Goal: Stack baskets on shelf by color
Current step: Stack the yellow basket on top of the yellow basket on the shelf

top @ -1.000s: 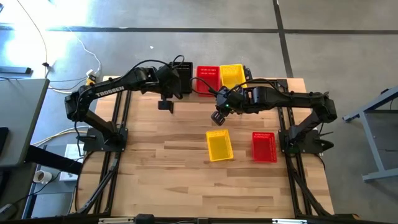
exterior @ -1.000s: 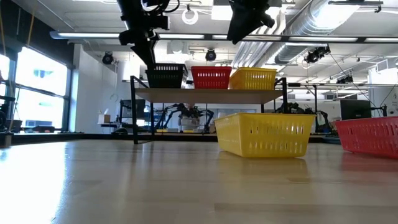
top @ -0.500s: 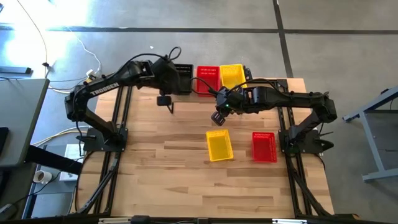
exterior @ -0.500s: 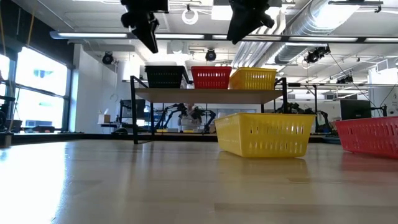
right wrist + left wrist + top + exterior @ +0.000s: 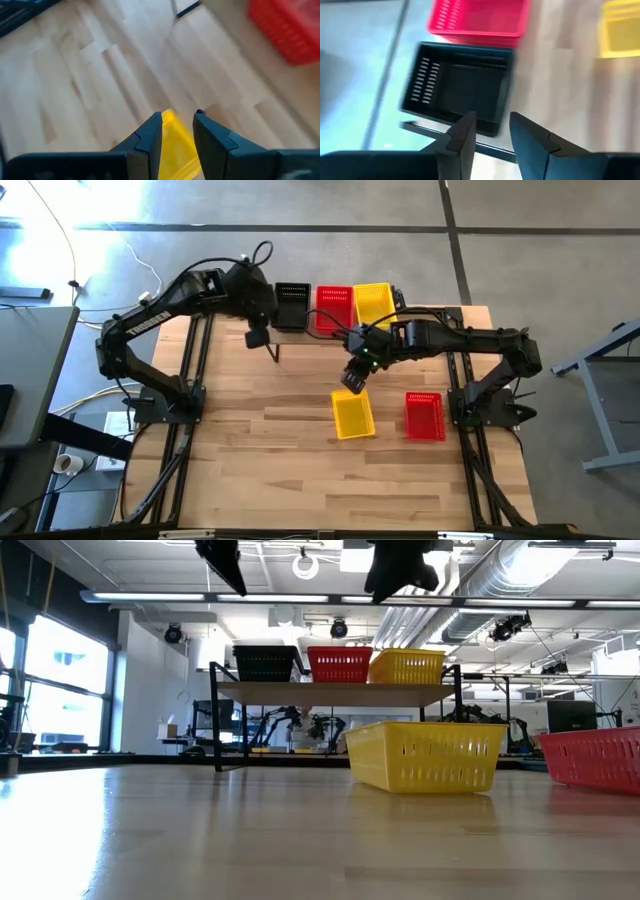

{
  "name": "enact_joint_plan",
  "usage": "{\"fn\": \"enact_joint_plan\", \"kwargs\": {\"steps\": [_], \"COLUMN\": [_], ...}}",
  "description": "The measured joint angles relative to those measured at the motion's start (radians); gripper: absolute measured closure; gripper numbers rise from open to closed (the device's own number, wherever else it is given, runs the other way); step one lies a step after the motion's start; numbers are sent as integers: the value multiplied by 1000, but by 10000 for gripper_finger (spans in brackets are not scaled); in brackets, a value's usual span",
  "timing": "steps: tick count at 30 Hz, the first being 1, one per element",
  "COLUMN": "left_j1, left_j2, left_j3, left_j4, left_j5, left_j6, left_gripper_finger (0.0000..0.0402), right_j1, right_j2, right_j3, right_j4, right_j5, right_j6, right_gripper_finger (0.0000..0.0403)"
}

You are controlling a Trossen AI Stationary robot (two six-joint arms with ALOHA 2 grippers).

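Observation:
On the shelf (image 5: 340, 693) at the table's far edge stand a black basket (image 5: 292, 305), a red basket (image 5: 333, 307) and a yellow basket (image 5: 374, 302), side by side on their bottoms. A second yellow basket (image 5: 352, 413) and a second red basket (image 5: 424, 416) sit upright on the tabletop. My left gripper (image 5: 258, 338) hangs open, raised, just near and left of the black basket (image 5: 460, 92). My right gripper (image 5: 352, 378) is open, high above the far end of the table's yellow basket (image 5: 172, 145), touching nothing.
The plank tabletop (image 5: 270, 440) is bare wood on its left half and along its near edge. The shelf's thin black legs (image 5: 216, 720) stand at the far edge. The table's red basket (image 5: 595, 755) lies close to the right arm's base.
My left gripper has risen from beside the black basket on the shelf and drawn back toward the table's left, leaving the low view's top edge. My right gripper has moved a little toward the near edge, over the table's yellow basket. No basket has moved.

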Motion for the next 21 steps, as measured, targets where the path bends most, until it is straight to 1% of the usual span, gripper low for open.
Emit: {"fn": "enact_joint_plan", "kwargs": {"steps": [4,8,11,15,17,21], "left_j1": [0,-6,-24,-65,-91,-135], "left_j2": [-33,-53,-54,-55,-63,-123], "left_j3": [-1,-2,-2,-16,-55,-187], "left_j4": [-32,-38,-60,-99,-97,-49], "left_j5": [119,192,195,195,195,195], "left_j6": [-52,-90,-149,-180,-186,-234], "left_gripper_finger": [291,291,291,291,291,291], "right_j1": [33,79,125,190,222,282], "right_j2": [0,0,0,0,0,0], "right_j3": [0,0,0,0,0,0], "right_j4": [-54,-142,-189,-236,-260,-264], "right_j5": [-49,-50,-26,3,7,6], "right_j6": [29,107,148,188,209,237], "right_gripper_finger": [307,307,307,307,307,307]}}
